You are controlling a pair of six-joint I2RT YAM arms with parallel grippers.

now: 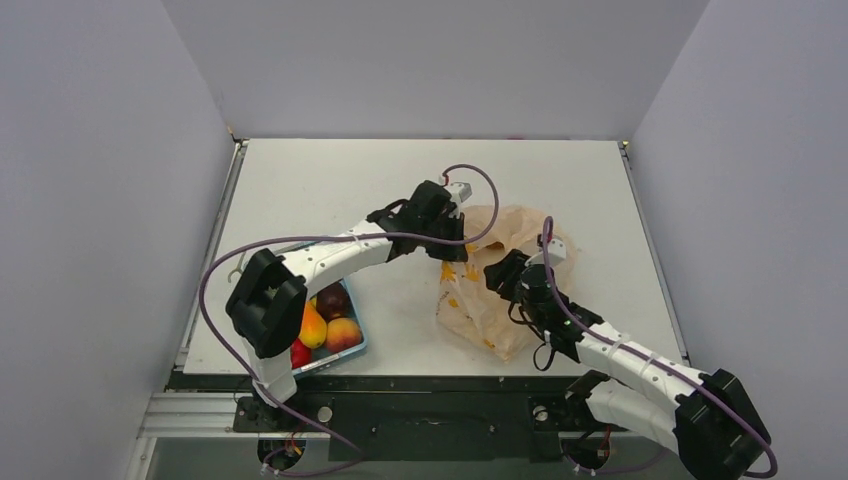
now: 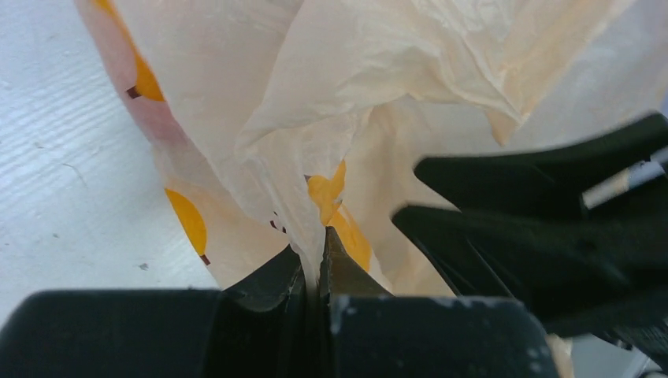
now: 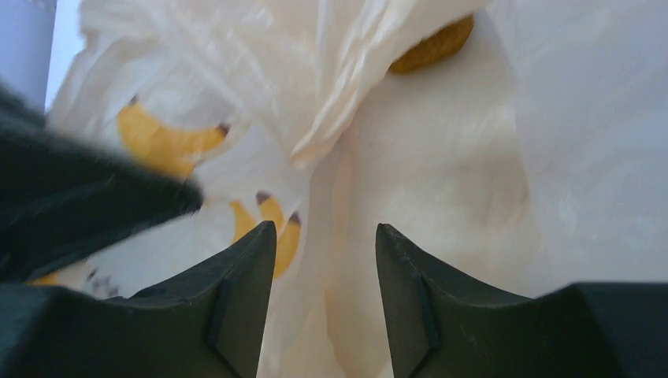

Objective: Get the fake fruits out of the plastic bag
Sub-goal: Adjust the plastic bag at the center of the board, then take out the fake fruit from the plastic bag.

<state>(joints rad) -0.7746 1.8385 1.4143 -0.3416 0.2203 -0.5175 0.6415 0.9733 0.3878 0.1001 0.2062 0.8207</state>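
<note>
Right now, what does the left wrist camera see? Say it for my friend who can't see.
The left fingers are pinched shut on a fold of the crinkly, pale peach plastic bag, which fills most of the view. White table shows on the left, and a blurry black part of the right arm on the right.

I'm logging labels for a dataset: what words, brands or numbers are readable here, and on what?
None readable. The plastic bag bears only yellow-orange banana-shaped prints, no letters. Tiny dark marks beside one print in the right wrist view are too blurred to read.
</note>
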